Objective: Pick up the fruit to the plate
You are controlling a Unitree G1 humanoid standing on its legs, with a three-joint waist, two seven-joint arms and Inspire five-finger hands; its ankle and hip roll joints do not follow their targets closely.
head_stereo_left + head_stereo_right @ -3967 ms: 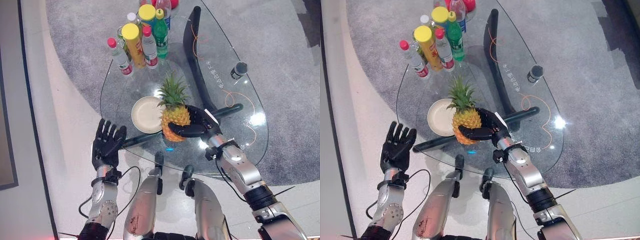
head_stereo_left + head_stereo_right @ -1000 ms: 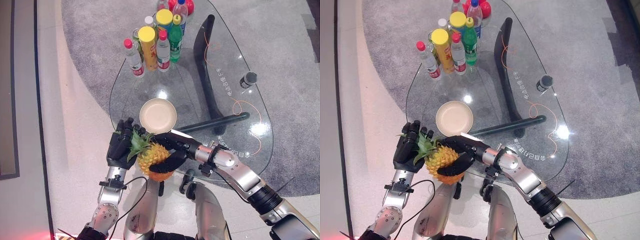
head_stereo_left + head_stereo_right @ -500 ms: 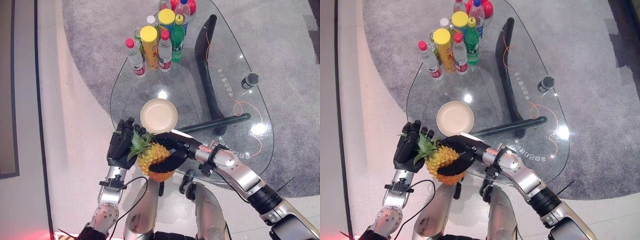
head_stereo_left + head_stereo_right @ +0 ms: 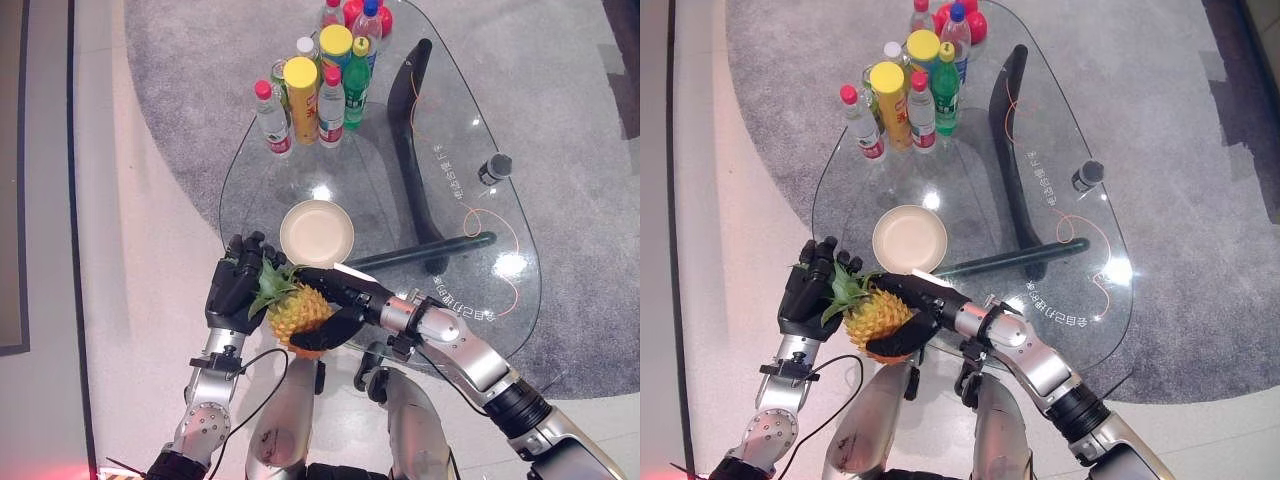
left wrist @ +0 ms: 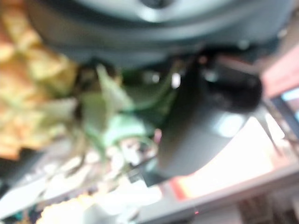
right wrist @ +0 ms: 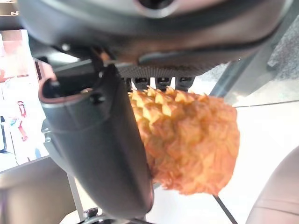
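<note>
At near edge of glass table (image 4: 400, 190): pineapple (image 4: 297, 312), lying tilted, crown (image 4: 268, 288) pointing left, body gripped by right hand (image 4: 335, 300), fingers and thumb curled round it, arm reaching in from right. Confirmed in right wrist view: pineapple body (image 6: 187, 140) pressed between thumb and row of fingers. Just left of fruit: left hand (image 4: 232, 285), fingers curled round crown, gripping it. Blurred green leaves (image 5: 112, 121) beside dark thumb in left wrist view.

Just beyond pineapple, slightly far and right of crown: round cream plate (image 4: 317, 233) on glass, bare, apart from fruit. At far left end of table: cluster of bottles (image 4: 318, 75), with yellow-capped, red-capped and green ones standing upright together. Toward right edge of table: small dark cylinder (image 4: 494, 168) upright, with thin orange cord (image 4: 480, 225) trailing nearby. Beneath glass: dark curved table frame (image 4: 410, 150) over grey carpet (image 4: 560, 120).
</note>
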